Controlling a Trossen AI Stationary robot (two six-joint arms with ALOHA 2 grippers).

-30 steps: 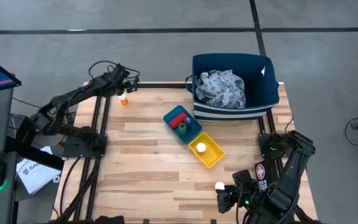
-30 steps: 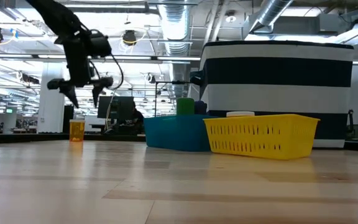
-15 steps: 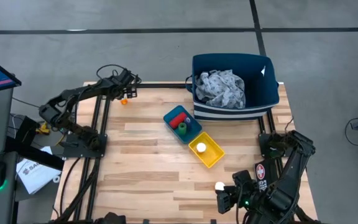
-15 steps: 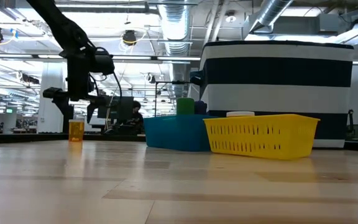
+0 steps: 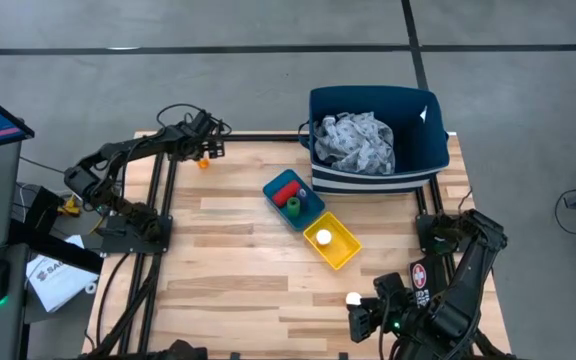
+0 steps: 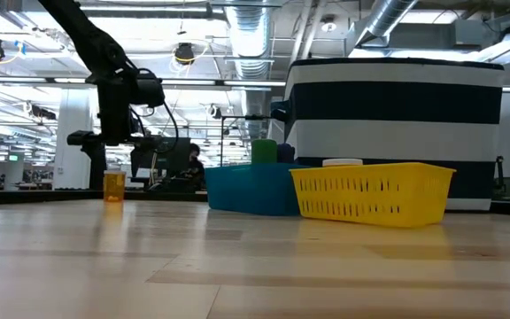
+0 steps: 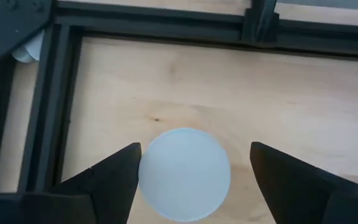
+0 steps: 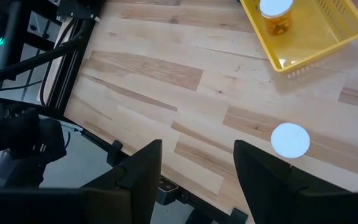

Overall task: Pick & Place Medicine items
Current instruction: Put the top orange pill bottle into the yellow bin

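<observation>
1. One orange pill bottle (image 5: pixel 204 162) stands upright on the table (image 5: pixel 238 280), well away from the blue tray (image 5: pixel 273 189), out by the table's far left corner.
2. Left gripper (image 5: pixel 204 153) hangs directly over that bottle; in the left wrist view the white cap (image 7: pixel 184 175) sits between the two fingers (image 7: pixel 107 183), nearer one than the other, with a clear gap on the other side.
3. Its jaws are spread wide and not closed on the bottle.
4. Low view: the bottle (image 6: pixel 113 185) rests on the wood, the left gripper (image 6: pixel 106 139) just above it.
5. Beside the blue tray, the yellow tray (image 5: pixel 343 252) carries one white-capped bottle (image 5: pixel 323 238); the blue tray holds a red roll, a green roll and a dark blue roll.
6. Right gripper (image 5: pixel 352 322) waits past the yellow tray, at the table's near edge, jaws partly open, holding nothing, with another white-capped bottle (image 8: pixel 290 139) just beside it.
</observation>
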